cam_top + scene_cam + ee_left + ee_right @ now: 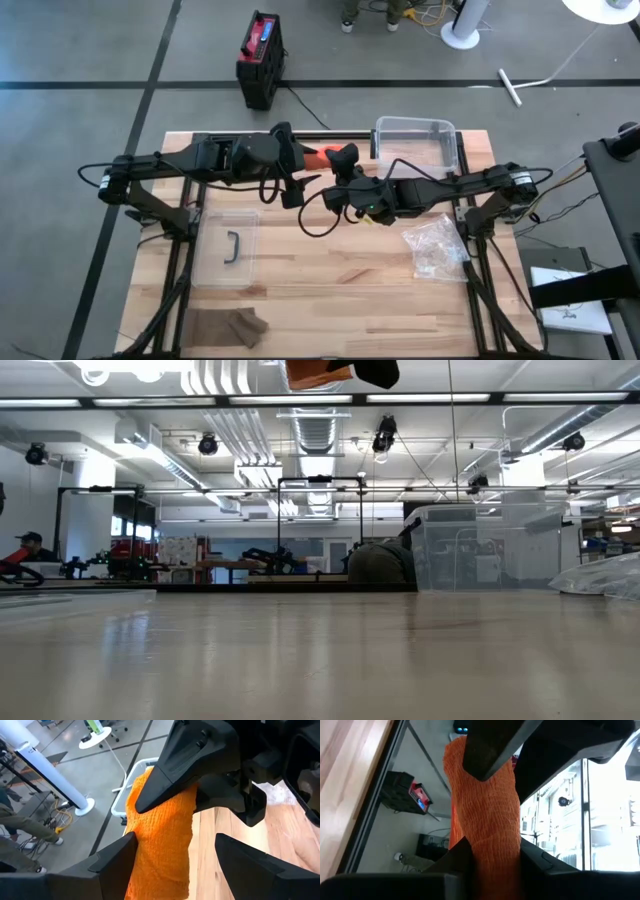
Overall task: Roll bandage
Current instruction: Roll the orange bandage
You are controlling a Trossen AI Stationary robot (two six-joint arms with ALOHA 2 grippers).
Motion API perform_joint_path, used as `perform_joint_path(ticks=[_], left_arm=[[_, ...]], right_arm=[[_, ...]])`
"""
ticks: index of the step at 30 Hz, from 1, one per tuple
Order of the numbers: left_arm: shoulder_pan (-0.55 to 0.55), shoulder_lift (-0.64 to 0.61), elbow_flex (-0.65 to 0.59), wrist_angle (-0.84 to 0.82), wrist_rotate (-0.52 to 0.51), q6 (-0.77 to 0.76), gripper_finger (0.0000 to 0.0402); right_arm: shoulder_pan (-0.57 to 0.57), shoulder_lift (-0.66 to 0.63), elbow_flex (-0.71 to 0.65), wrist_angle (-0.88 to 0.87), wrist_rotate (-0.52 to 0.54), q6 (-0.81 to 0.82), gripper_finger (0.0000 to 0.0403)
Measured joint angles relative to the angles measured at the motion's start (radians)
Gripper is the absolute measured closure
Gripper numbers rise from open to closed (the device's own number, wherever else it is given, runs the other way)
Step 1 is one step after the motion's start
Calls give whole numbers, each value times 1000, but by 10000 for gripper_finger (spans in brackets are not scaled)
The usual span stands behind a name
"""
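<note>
Two arms met over the upper middle of the counter [330,300] in the high view, both raised off the wood. I saw the orange bandage [312,154] as a small patch between them, just left of the clear bin [415,128] at the counter's far edge.

Right pincer [343,156]: clamped on the bandage. In the right wrist view its two dark fingers [540,862] pressed against the orange roll [487,815] from both sides at the bottom of the frame, with another dark finger lying across the roll's top end.

Left pincer [297,172]: apart. In the left wrist view its fingers [112,857] stood wide, one at lower left and one at lower right, with the bandage [162,835] hanging between them beside the left-hand finger; I could not tell whether it touched. The right pincer [197,765] gripped the cloth from above in that frame.

Low view: only an orange scrap [318,372] and a dark finger tip showed at the top edge, well above the counter.

Elsewhere in the high view I noted a clear lid [228,245] with a dark handle at left centre, a crinkled plastic bag [435,245] at right, and a dark cloth [228,325] at lower left.
</note>
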Motion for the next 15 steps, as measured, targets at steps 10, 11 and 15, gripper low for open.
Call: perform_joint_path(ticks=[10,11,15], left_arm=[[-13,0,6,-7,-29,17,129],[-18,0,6,-8,-56,27,130],[-25,5,4,-6,-134,72,132]], right_arm=[[7,-2,1,3,3,-28,316],[7,-2,1,3,3,-28,313],[7,-2,1,5,2,-28,310]])
